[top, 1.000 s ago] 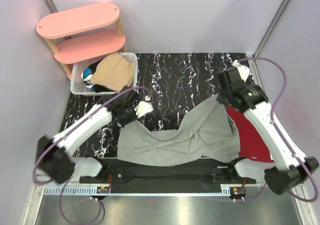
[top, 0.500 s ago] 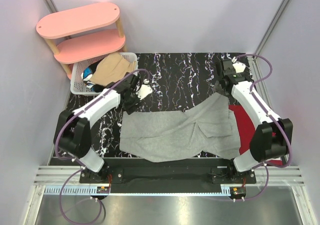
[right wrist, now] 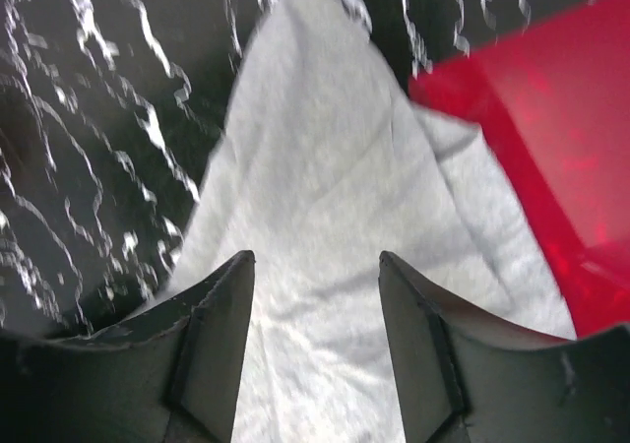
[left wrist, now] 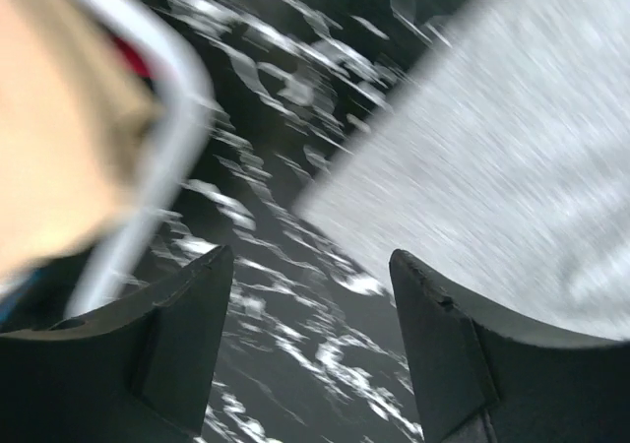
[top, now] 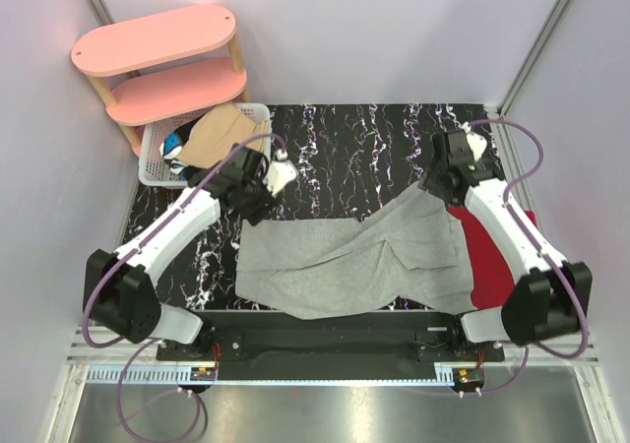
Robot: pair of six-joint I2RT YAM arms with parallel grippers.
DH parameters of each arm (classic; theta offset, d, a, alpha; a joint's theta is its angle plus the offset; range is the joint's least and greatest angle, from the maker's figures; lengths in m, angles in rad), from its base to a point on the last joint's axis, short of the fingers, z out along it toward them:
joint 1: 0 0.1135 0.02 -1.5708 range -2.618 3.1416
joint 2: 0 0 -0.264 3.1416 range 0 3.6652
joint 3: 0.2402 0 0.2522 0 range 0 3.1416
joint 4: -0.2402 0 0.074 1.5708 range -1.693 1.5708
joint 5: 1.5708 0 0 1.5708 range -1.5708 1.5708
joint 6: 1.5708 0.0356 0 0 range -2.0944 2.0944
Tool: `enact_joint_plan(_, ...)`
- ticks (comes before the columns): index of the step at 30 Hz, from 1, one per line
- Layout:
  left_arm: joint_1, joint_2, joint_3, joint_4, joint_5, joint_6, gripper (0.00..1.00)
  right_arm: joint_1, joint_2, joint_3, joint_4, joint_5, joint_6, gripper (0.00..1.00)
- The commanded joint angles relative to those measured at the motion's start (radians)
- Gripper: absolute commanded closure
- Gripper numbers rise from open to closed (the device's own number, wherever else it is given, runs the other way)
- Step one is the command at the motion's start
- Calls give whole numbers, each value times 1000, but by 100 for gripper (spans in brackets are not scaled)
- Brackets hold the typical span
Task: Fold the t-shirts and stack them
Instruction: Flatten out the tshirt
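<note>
A light grey t-shirt (top: 354, 261) lies loosely spread and rumpled on the black marbled table (top: 345, 148), near the front edge. My left gripper (top: 264, 180) hovers open just past the shirt's far left corner. In the left wrist view my left gripper (left wrist: 311, 266) has only bare table between its jaws, with the grey t-shirt (left wrist: 512, 158) to its right. My right gripper (top: 440, 182) is open above the shirt's far right corner. In the right wrist view my right gripper (right wrist: 315, 258) has the grey t-shirt (right wrist: 325, 197) lying under it, and nothing is pinched.
A red folded t-shirt (top: 497, 266) lies at the right edge, partly under the grey one. A white lattice basket (top: 156, 167) at the far left holds a tan-beige shirt (top: 224, 136) over darker ones. A pink two-tier shelf (top: 157, 44) stands behind the basket.
Both grippers have opened and let go of the grey t-shirt, which has dropped and spread on the table. The left gripper has since drifted toward the basket.
</note>
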Motion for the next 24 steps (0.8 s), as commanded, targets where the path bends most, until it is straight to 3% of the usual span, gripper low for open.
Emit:
enact_joint_plan(1, -72, -75, -131, -60, 58, 18, 31, 2, -110, -134, -1, -95, 53, 40)
enact_joint_plan(5, -124, -52, -195, -65, 23, 20, 34, 2, -144, -295, 19, -87, 78, 38)
enact_joint_plan(14, -139, 31, -240, -1, -8, 6, 37, 1, -156, -403, -18, -113, 107, 28)
enact_joint_plan(24, -138, 57, -283, 81, -65, 15, 37, 57, -293, -455, -117, -263, 254, 30)
